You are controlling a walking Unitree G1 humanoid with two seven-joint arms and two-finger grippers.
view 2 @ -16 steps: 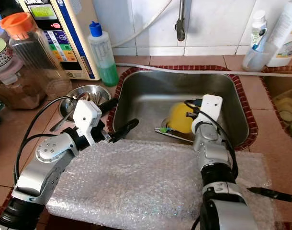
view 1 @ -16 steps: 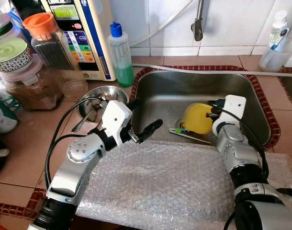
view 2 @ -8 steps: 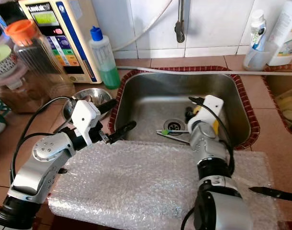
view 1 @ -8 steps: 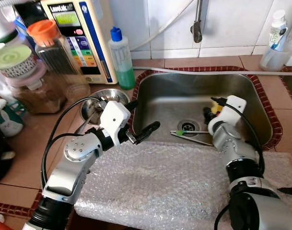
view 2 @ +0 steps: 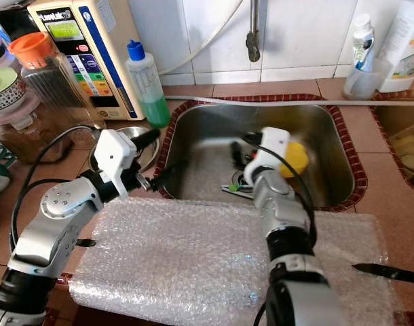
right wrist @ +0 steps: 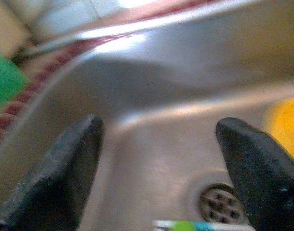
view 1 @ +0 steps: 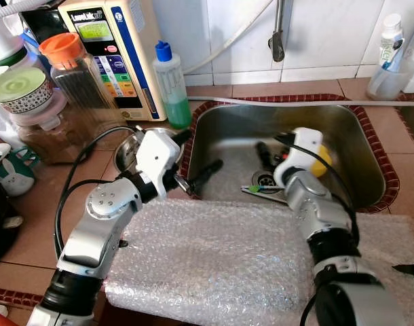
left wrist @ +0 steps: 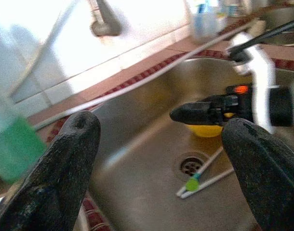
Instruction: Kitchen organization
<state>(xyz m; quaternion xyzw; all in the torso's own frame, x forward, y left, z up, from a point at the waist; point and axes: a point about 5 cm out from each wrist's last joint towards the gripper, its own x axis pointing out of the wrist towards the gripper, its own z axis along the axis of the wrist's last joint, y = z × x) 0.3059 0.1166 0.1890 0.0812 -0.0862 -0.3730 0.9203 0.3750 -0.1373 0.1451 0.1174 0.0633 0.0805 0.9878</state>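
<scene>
A steel sink (view 1: 343, 125) holds a yellow round item (view 1: 321, 161) and a pair of thin white sticks with a green tip (view 1: 265, 190) by the drain (left wrist: 190, 166). My right gripper (view 1: 271, 148) hangs low inside the sink, blurred, open and empty. It points toward the sink's left wall, and the yellow item (right wrist: 287, 125) lies off to one side of it. My left gripper (view 1: 195, 157) hovers over the sink's left rim, open and empty. In the left wrist view the right gripper (left wrist: 209, 113) lies ahead, over the yellow item (left wrist: 205, 130).
A bubble-wrap sheet (view 1: 220, 258) covers the counter before the sink. On the left stand a steel bowl with a spoon (view 1: 134, 146), a green soap bottle (view 1: 170, 85), an orange-lidded jar (view 1: 78, 75) and a water appliance (view 1: 115, 47). The faucet (view 1: 278, 34) hangs behind. A black knife (view 2: 383, 274) lies at the right.
My right gripper has swung left across the sink, away from the yellow item, which now sits to its right. The left gripper has edged toward the sink rim. The view has shifted slightly.
</scene>
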